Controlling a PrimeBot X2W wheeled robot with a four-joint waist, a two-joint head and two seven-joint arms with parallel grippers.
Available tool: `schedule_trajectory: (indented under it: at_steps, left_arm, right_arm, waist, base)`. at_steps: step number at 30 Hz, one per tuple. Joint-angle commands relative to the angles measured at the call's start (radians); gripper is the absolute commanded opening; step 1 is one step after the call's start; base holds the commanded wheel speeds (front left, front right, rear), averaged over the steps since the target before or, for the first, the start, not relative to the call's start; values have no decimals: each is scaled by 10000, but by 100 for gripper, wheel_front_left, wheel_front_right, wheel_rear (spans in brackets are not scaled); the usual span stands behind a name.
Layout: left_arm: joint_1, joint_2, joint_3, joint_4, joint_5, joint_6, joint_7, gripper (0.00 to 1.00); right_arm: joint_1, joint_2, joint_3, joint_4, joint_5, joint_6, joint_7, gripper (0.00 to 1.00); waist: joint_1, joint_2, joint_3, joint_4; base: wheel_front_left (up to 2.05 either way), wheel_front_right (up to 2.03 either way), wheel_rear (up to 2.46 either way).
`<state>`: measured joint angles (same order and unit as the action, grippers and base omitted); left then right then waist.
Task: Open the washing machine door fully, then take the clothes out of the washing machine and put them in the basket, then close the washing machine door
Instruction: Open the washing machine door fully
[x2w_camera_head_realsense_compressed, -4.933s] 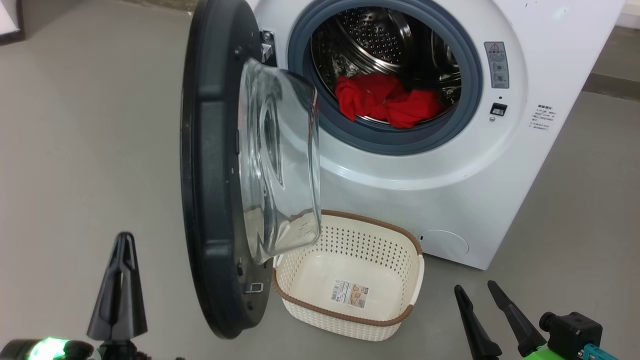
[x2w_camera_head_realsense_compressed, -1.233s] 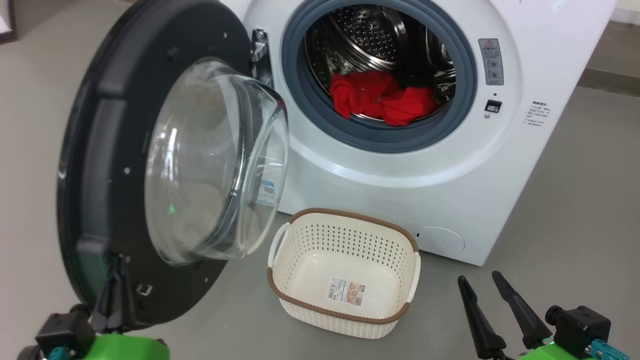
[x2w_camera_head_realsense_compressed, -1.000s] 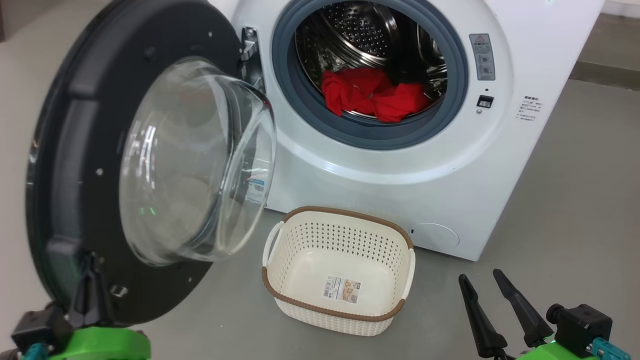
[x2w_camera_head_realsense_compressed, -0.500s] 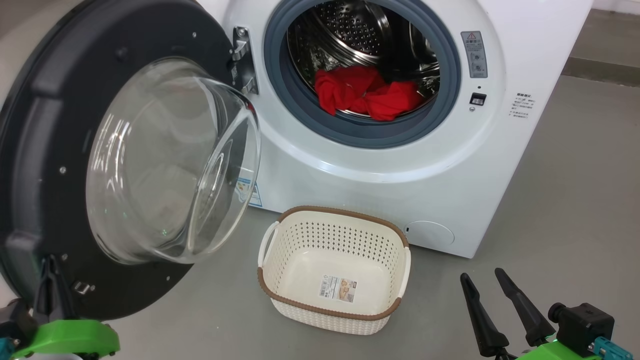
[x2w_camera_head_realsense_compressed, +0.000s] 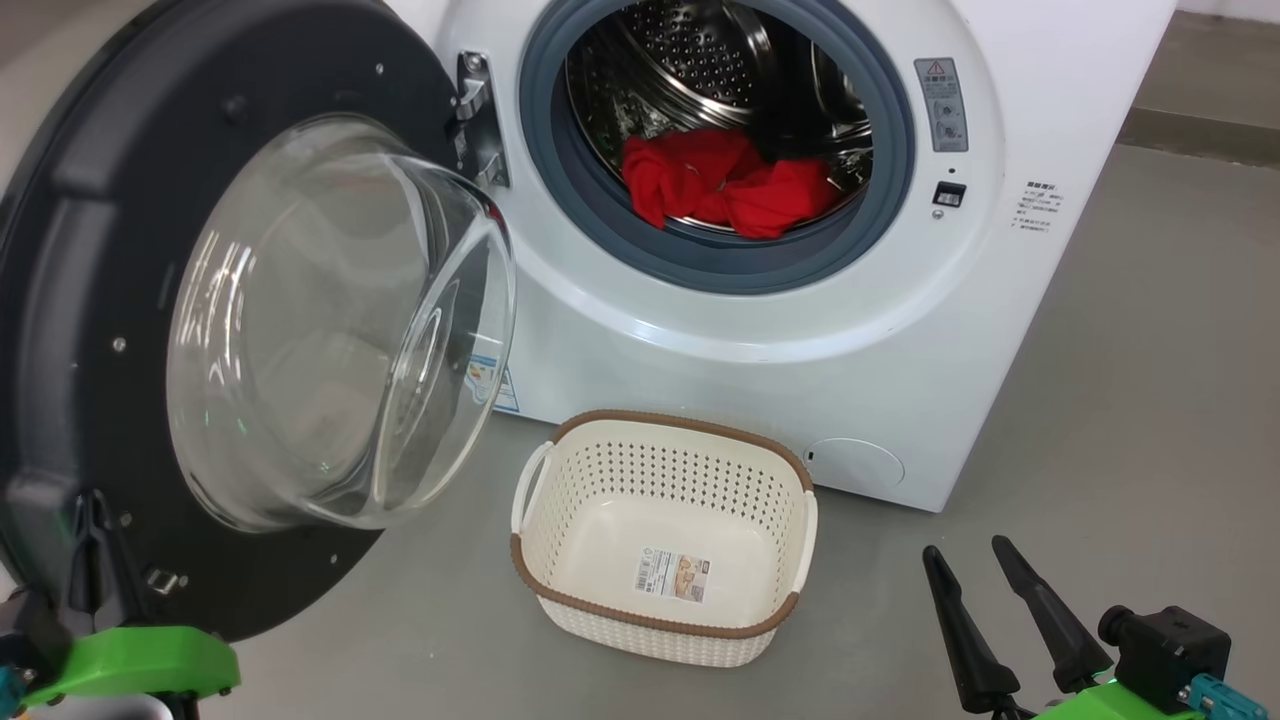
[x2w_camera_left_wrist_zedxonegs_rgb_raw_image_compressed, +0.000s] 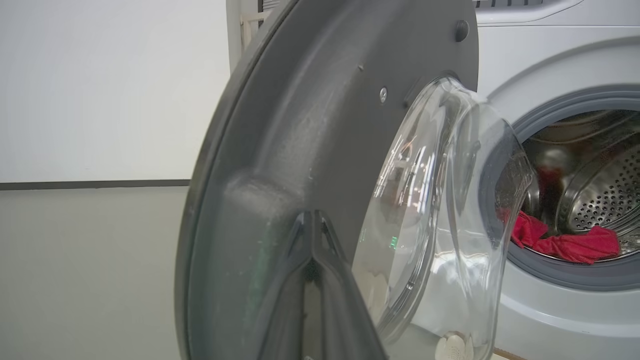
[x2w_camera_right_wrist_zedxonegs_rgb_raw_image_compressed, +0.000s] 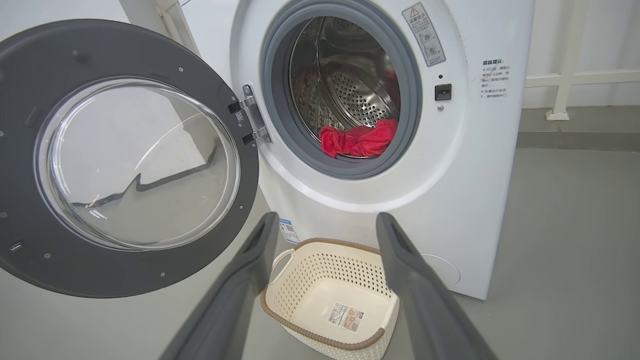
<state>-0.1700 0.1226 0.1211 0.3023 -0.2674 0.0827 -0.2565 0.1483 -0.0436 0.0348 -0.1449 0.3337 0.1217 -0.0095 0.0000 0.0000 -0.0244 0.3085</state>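
Note:
The washing machine (x2w_camera_head_realsense_compressed: 800, 380) stands open, its door (x2w_camera_head_realsense_compressed: 90, 250) swung far out to the left with the glass bowl facing me. Red clothes (x2w_camera_head_realsense_compressed: 720, 190) lie at the front of the steel drum. The basket (x2w_camera_head_realsense_compressed: 690, 425) sits on the floor below the opening, with nothing in it but a sticker. My left gripper (x2w_camera_head_realsense_compressed: 95, 545) is shut, its tips against the lower inner face of the door (x2w_camera_left_wrist_zedxonegs_rgb_raw_image_compressed: 280, 125); the left wrist view shows the left gripper (x2w_camera_left_wrist_zedxonegs_rgb_raw_image_compressed: 312, 235) and the clothes (x2w_camera_left_wrist_zedxonegs_rgb_raw_image_compressed: 570, 245). My right gripper (x2w_camera_head_realsense_compressed: 965, 550) is open over the floor right of the basket. In the right wrist view the right gripper (x2w_camera_right_wrist_zedxonegs_rgb_raw_image_compressed: 327, 220) frames the basket (x2w_camera_right_wrist_zedxonegs_rgb_raw_image_compressed: 320, 337).
Grey floor (x2w_camera_head_realsense_compressed: 1130, 400) spreads right of the machine and in front of the basket. A white wall with a dark baseboard (x2w_camera_left_wrist_zedxonegs_rgb_raw_image_compressed: 90, 184) lies behind the door. A white rail (x2w_camera_right_wrist_zedxonegs_rgb_raw_image_compressed: 565, 75) stands beyond the machine's right side.
The door has swung further open to the left, and my shut left gripper has gone left with it. The head camera has also shifted. The right gripper has stayed where it was.

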Motion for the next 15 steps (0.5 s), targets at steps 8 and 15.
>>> schedule_trajectory:
  at_steps: [8,15]
  left_arm:
    - [401,-8,27,-1370,346,-203,-53,0]
    - [799,-136,-506,-2246,494,-429,-28,0]
  right_arm:
    - [-187,-66,156,-248,-97,90,-123,100]
    - [-240,-66,157,-238,-92,90,-183,100]
  waist:
    - [0,0,46,-70]
    - [0,0,65,-223]
  base:
    - [0,0,0]
    - [0,0,0]
